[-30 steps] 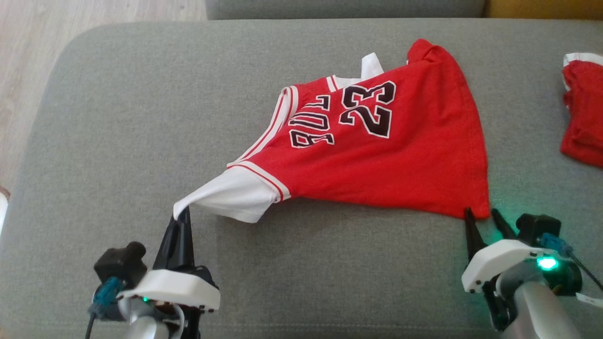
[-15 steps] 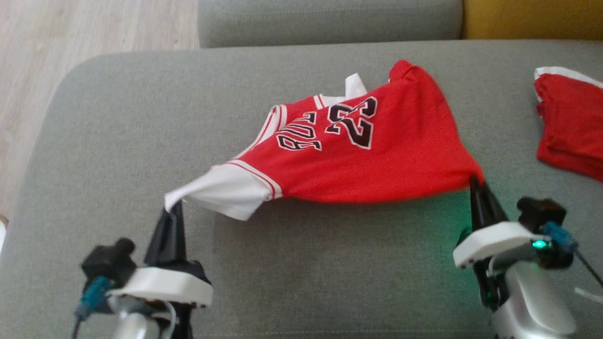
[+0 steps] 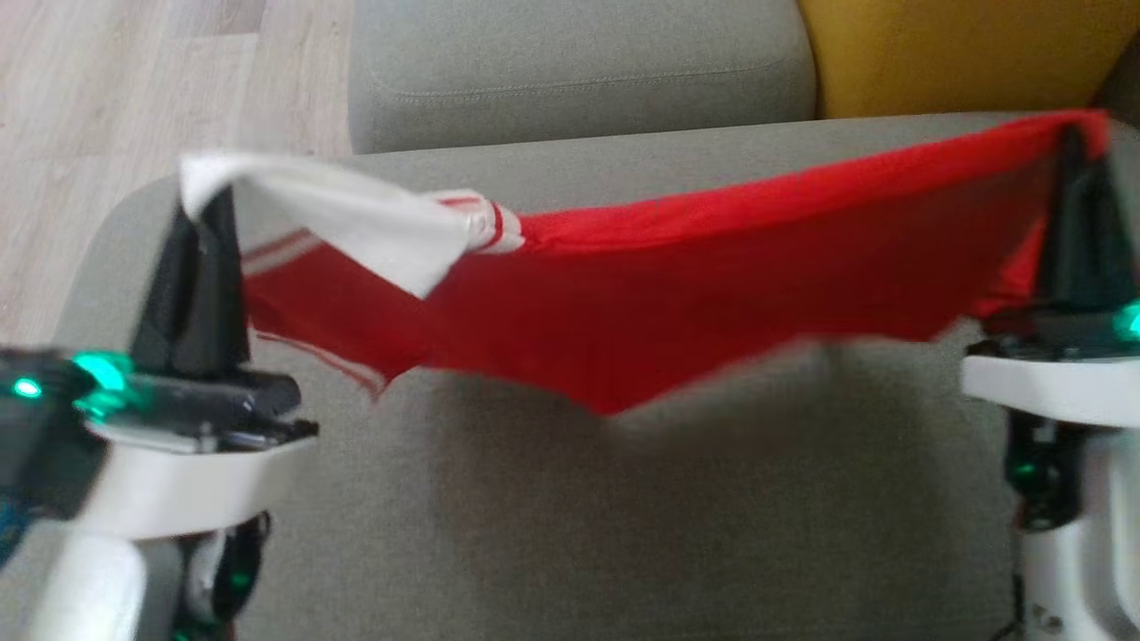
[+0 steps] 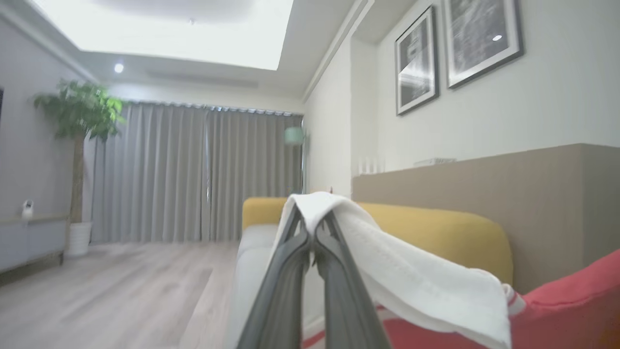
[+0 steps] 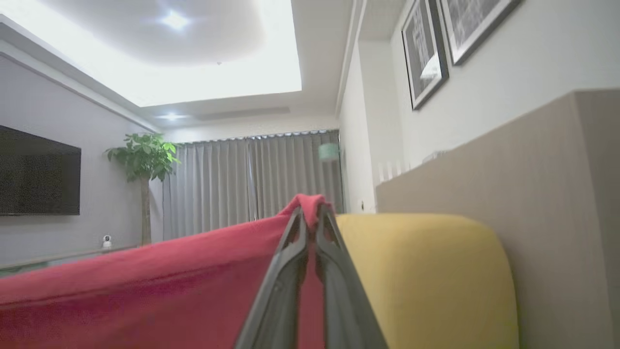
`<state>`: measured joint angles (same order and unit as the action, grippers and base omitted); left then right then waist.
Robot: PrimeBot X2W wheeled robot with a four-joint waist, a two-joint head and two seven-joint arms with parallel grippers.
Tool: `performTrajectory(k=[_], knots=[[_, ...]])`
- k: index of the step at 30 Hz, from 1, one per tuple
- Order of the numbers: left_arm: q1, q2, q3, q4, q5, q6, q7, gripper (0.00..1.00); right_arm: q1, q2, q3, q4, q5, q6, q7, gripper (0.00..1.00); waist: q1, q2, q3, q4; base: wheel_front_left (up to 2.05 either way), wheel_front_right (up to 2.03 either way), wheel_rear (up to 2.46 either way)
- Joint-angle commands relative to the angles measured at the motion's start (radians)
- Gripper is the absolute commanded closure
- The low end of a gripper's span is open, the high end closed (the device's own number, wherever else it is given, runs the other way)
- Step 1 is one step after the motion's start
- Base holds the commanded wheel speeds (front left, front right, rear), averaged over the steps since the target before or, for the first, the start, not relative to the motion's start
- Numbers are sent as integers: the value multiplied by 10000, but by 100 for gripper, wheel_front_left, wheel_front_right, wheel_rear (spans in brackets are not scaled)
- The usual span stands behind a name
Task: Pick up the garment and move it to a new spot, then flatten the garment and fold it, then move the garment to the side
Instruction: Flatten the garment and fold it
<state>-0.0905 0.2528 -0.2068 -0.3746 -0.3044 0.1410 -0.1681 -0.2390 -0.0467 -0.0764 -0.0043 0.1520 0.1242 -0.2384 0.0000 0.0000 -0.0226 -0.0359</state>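
Two claws: left claw (image 3: 207,209) clenched on the shirt (image 3: 641,303) by its white sleeve, right claw (image 3: 1076,147) clenched on its red corner
Shirt position: slung left to right between both, sagging above the sofa seat (image 3: 623,516)

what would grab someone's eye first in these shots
The red garment hangs stretched in the air above the grey sofa seat, sagging in the middle. The left gripper is shut on its white sleeve at the left, the right gripper shut on a red corner at the upper right, before a yellow cushion.

Dark tapered fingers (image 3: 200,294), white wrists (image 3: 178,481), green lights (image 3: 93,369)
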Motion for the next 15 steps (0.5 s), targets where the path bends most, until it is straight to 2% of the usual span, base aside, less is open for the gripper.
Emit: performTrajectory(k=[1,4,5,8,11,15], knots=[[-980,473,572,-984,240,31,300,100,-169,-35,101,-1232,-146,65,231,100,0,0,4,-35,0,0,0],[-1610,824,581,-1865,507,-67,830,100,-141,-35,-59,-2618,-327,65,646,100,0,0,75,-43,0,0,0],[-1610,824,581,-1865,507,-67,830,100,-141,-35,-59,-2618,-327,65,646,100,0,0,75,-43,0,0,0],[-2666,1104,493,-2451,640,-270,1534,100,-346,-35,-179,-3861,-536,65,1206,100,0,0,371,-3,0,0,0],[-3522,1195,382,-2297,568,-465,1973,100,-663,-35,-179,-4120,-621,65,1572,100,0,0,733,46,0,0,0],[-4740,1197,257,-1170,142,-833,2395,100,-1406,-35,130,-3576,-451,65,1918,100,0,0,1449,90,0,0,0]])
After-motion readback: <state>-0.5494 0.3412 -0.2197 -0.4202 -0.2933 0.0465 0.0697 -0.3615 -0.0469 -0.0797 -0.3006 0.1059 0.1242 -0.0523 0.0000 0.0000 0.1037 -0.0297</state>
